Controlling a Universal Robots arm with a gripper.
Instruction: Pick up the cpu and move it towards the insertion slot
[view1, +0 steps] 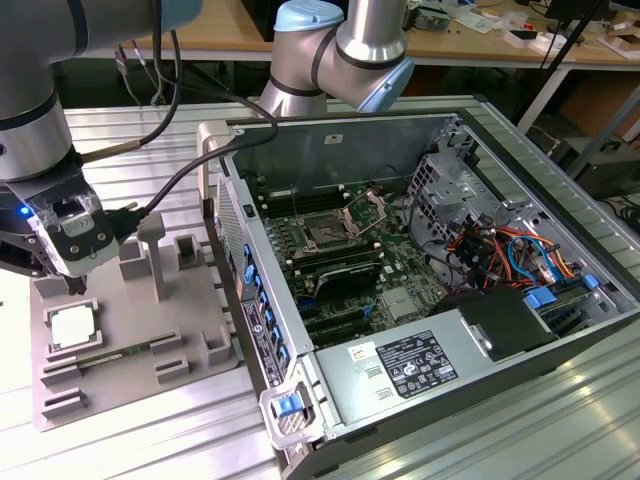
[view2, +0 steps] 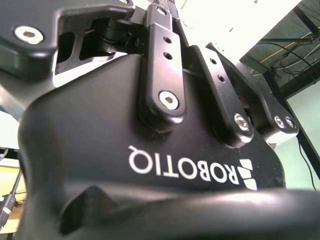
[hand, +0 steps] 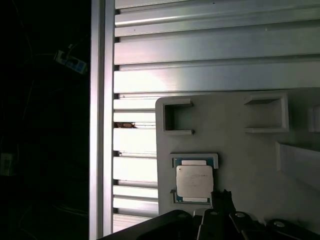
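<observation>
Silvery ribbed aluminium worktop (view1: 560, 420), glaring bright at the exterior view's left. Behind it, long pale wooden desk (view1: 215, 30) on white metal legs (view1: 545, 95). Past the worktop's edge in the first wrist view, deep darkness.

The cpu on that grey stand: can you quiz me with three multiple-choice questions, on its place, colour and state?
1. Where is the cpu?
A. In the computer's socket
B. On the grey fixture beside the case
C. On the floor
2. What colour is its top?
A. Black
B. Red
C. Silvery-white
3. How does it lie?
A. Flat in its recess
B. Standing on edge
C. Lifted in the air

1 B: the exterior view shows it there, outside the case.
2 C: the first wrist view shows its pale metal top.
3 A: it rests flat, the gripper above it.
</observation>
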